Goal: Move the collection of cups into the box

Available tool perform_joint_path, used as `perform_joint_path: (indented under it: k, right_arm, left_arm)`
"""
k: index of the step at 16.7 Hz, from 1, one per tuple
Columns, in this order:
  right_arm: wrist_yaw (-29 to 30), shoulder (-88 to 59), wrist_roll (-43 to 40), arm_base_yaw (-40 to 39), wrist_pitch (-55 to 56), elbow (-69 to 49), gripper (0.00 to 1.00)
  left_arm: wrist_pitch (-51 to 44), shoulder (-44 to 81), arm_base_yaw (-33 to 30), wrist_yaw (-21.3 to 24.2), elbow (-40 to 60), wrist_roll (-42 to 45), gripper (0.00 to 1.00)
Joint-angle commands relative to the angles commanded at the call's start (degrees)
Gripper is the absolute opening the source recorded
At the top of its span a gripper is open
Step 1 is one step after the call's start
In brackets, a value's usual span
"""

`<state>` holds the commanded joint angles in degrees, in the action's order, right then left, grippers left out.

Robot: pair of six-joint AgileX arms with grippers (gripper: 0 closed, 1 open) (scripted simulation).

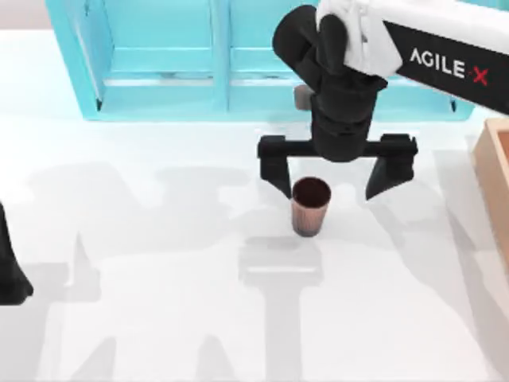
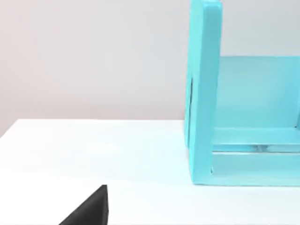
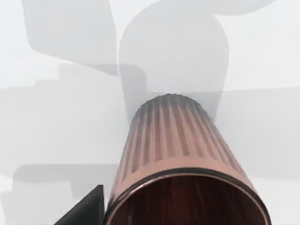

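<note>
Right gripper [image 1: 332,185] hangs over mid-table, fingers spread wide, one to each side of the upright cup [image 1: 310,206]; clear gap between only the right finger and the cup wall, the left finger right at it. White tabletop [image 1: 159,263] around the cup is bare on its left and near sides. Turquoise shelf unit [image 1: 199,64] blocks the far side. Tan box [image 1: 493,159] stands at the right edge. Left arm [image 1: 9,263] sits at the left edge, well apart.

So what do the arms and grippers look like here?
The right arm is white with a black panel reading AGILE-X in white and a red X. Its wrist is bulky and black, ending in the right gripper: a black crossbar with two tapered black fingers. The left gripper is likewise black.
</note>
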<state>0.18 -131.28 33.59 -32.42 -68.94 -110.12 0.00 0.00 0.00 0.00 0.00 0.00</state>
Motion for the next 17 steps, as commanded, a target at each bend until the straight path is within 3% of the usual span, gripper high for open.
perform_joint_path:
  k: [7,17]
  right_arm:
    - [0.00,-0.02,0.07,-0.07,4.09,4.05,1.00]
    - [0.00,-0.02,0.07,-0.07,4.09,4.05,0.25]
  left_arm:
    - [0.00,0.00,0.00,0.00,0.00,0.00,1.00]
    - [0.00,0.00,0.00,0.00,0.00,0.00,1.00]
